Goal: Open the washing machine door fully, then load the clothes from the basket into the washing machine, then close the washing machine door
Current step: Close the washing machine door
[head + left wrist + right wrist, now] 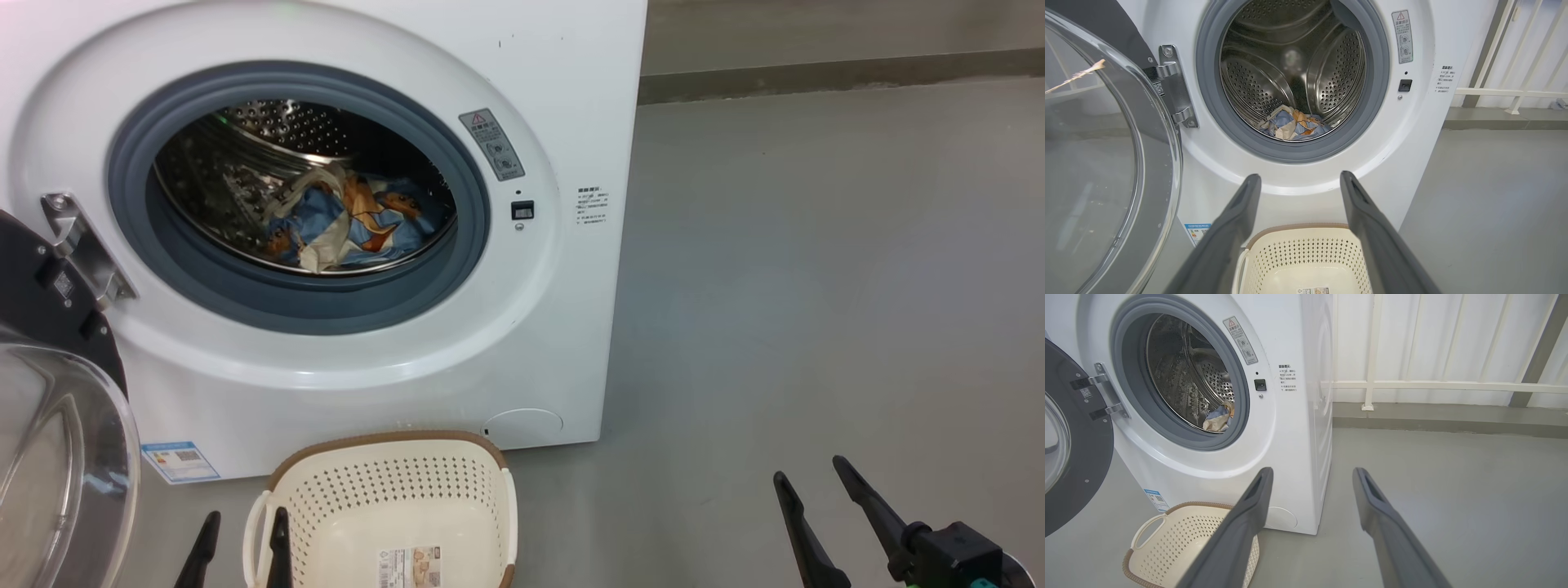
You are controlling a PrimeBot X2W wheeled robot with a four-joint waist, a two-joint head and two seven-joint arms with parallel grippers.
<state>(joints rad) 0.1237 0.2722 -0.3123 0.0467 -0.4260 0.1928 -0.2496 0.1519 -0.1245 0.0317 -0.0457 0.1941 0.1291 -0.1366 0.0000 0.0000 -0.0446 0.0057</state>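
Floor: plain grey concrete (816,286) runs out to the right of the washing machine (563,98); a white railing (1433,386) stands behind it.
Door place: you will find the washing machine door (57,425) swung wide open at the machine's left side, hung from the steel hinge (82,245) just beside the grey gasket (326,302).
Door facing: its inner side, with the clear glass bowl bulging out, is turned away from the machine's front and toward the robot.
Door axis: it is round, so it has no long axis of its own. Go by the hinge line, which runs up and down.
Door handling: expect it to be rigid, fairly heavy and free-swinging. The glossy ring and glass look slippery, so push rather than pinch.
Where to press: on the black ring at the edge farthest from the hinge, not on the bowl.
Clothes: the bear-print clothes (351,224) lie low in the drum (277,131), inside the gasket.
Basket: the basket (392,482) sits on the floor just in front of the machine and holds only its label.
Left gripper: the left gripper (247,516) has its fingers spread wide on nothing, in front of the machine by the basket's left handle.
Right gripper: the right gripper (810,469) is likewise wide apart and empty-handed, well off to the machine's right.
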